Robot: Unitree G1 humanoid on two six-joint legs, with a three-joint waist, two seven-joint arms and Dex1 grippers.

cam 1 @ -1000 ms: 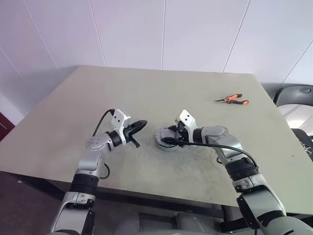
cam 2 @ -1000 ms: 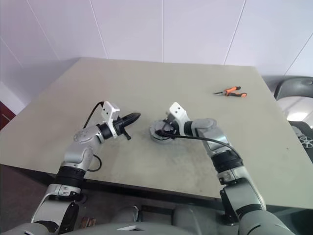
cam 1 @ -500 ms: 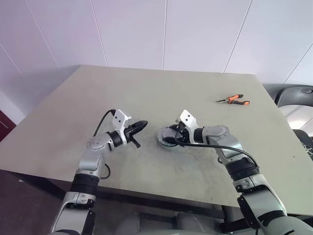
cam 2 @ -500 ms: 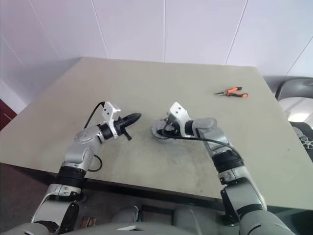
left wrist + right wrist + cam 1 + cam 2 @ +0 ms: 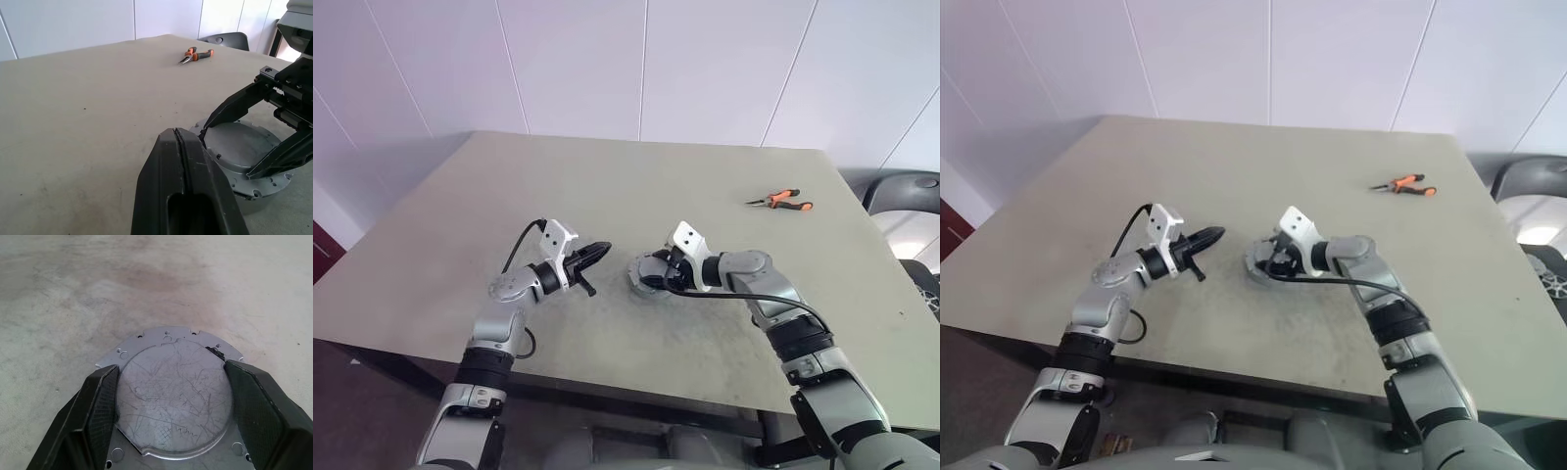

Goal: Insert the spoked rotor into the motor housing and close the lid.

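**Q:** Between the earlier frames and now, what has moved?

**A:** Very little. Both arms keep their places over the table point(image 5: 783, 333); the right pincer point(image 5: 171, 396) has rolled slightly about its own axis while staying at the round metal assembly.

**Q:** How do the right pincer's fingers stand?

**A:** Spread wide, one black finger point(image 5: 98, 406) on each side of the raised round lid point(image 5: 173, 399). The pads lie against or just beside the lid's edge; whether they press it cannot be told.

**Q:** Where is the motor housing?

**A:** The motor housing point(image 5: 244, 161) rests flat on the table near the middle, between the two arms. Its scratched silver-grey lid covers the top, sitting on a wider flange with small holes. The windings and the spoked rotor are hidden beneath it.

**Q:** And the left pincer?

**A:** The left pincer point(image 5: 597, 252) has its fingers pressed together, holding nothing. It hangs roughly level above the table, its tip pointing towards the housing, just beside it but apart from it.

**Q:** What lies farther out?

**A:** Orange-handled pliers point(image 5: 780, 201) lie well apart, towards the table's far right edge. A dark chair point(image 5: 901, 191) stands beyond that corner.
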